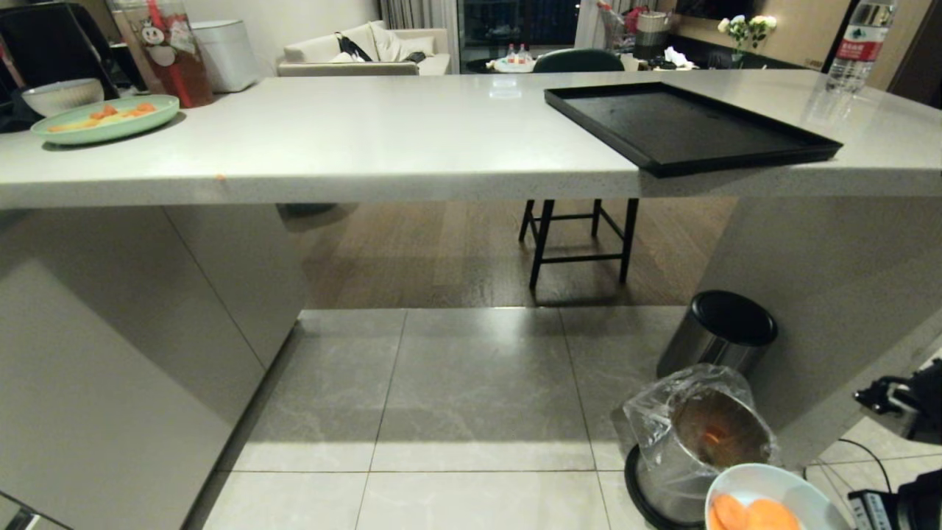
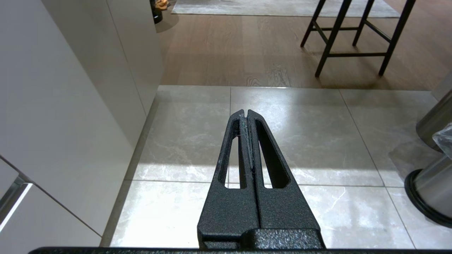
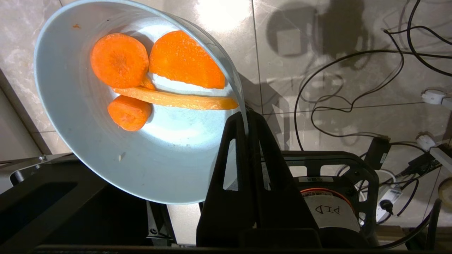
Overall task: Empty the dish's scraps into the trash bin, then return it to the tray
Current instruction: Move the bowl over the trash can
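Observation:
The light-blue dish (image 3: 116,151) hangs tilted in the air, its rim pinched by my right gripper (image 3: 246,118), which is shut on it. Orange carrot scraps (image 3: 176,60) and a pale strip lie inside it. In the head view the dish (image 1: 773,489) shows at the bottom right, just in front of the bag-lined trash bin (image 1: 699,434) on the floor. The black tray (image 1: 684,125) lies on the counter at the right, its near corner over the edge. My left gripper (image 2: 246,113) is shut and holds nothing, pointing at the floor tiles.
A steel bin with a black lid (image 1: 721,331) stands behind the trash bin. A green plate (image 1: 107,118) with food, a grey-white bowl (image 1: 62,94) and a cup sit at the counter's left. A stool (image 1: 578,235) stands under the counter. Cables (image 3: 353,88) lie on the floor.

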